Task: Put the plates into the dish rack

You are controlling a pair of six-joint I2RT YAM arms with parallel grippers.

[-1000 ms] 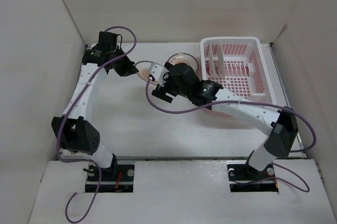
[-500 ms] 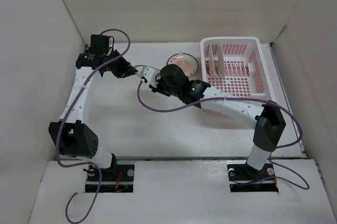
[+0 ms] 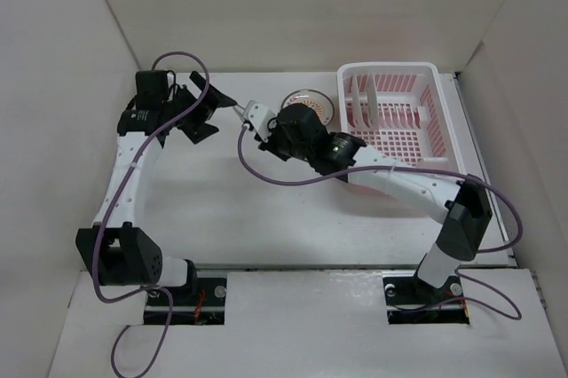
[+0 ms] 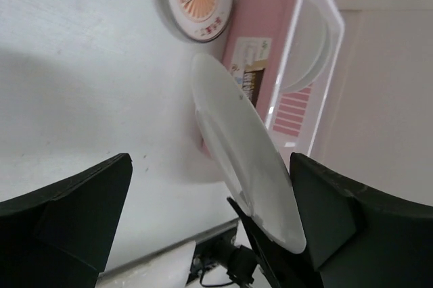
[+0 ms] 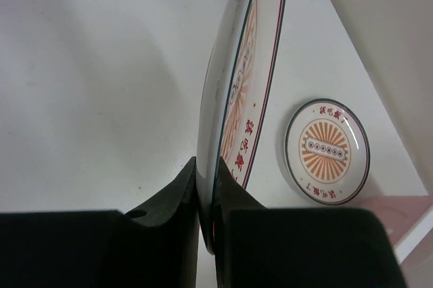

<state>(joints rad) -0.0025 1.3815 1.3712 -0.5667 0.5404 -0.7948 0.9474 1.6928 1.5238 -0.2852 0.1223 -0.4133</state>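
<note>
pink rack [image 3: 390,67] sits at the counter's [image 3: 231,209] 2 o'clock, with a sunburst plate [image 3: 309,105] lying flat just at its 9 o'clock. the right gripper [image 3: 259,123] pinches a second plate [image 3: 252,114] on edge, at the flat one's 9 o'clock; the left gripper [image 3: 220,114] is near, apart from it. left wrist: jaws gape wide, holding nothing, the second plate tilted ahead. right wrist: fingers [image 5: 166,203] clamp that plate's lower rim, sunburst face toward 3 o'clock.

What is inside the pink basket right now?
Two white plates stand on edge among the basket's dividers. The rest of its floor looks bare, though the right arm hides its near left corner.
</note>
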